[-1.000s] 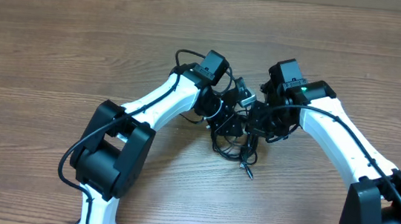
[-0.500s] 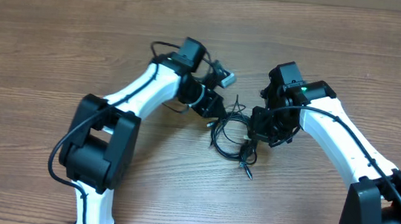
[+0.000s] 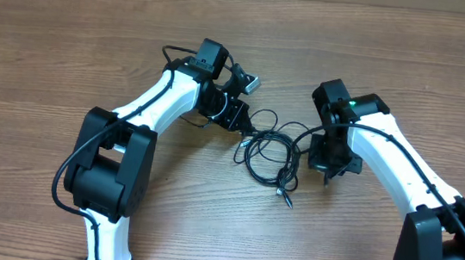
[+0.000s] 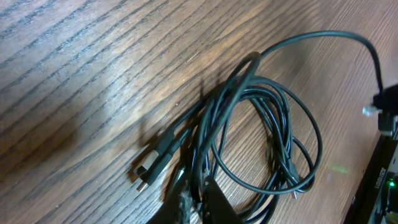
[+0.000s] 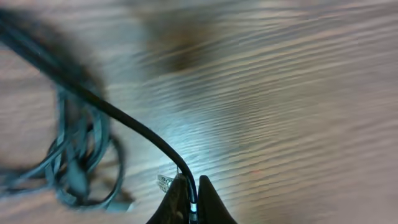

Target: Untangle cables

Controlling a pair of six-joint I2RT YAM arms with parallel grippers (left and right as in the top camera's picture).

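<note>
"Black cables (image 3: 269, 155) lie knotted mid-table, between the two arms. Why two grips?"

"I read it as each arm anchoring one side. The left gripper (image 4: 198, 208) is nearly shut on a few strands at the bundle's edge. The right gripper (image 5: 191, 206) is pinched together on a single strand that arcs away from the loops. Drawing the two apart would probably tease that strand free."

"And the plug?"

"A flat plug (image 4: 148, 169) rests loose on the wooden table (image 3: 68, 43), just beside the left grip."

"Any writing?"

"A small metal plug end sits by the right grip, too blurred to read. No brand shows anywhere."
</note>
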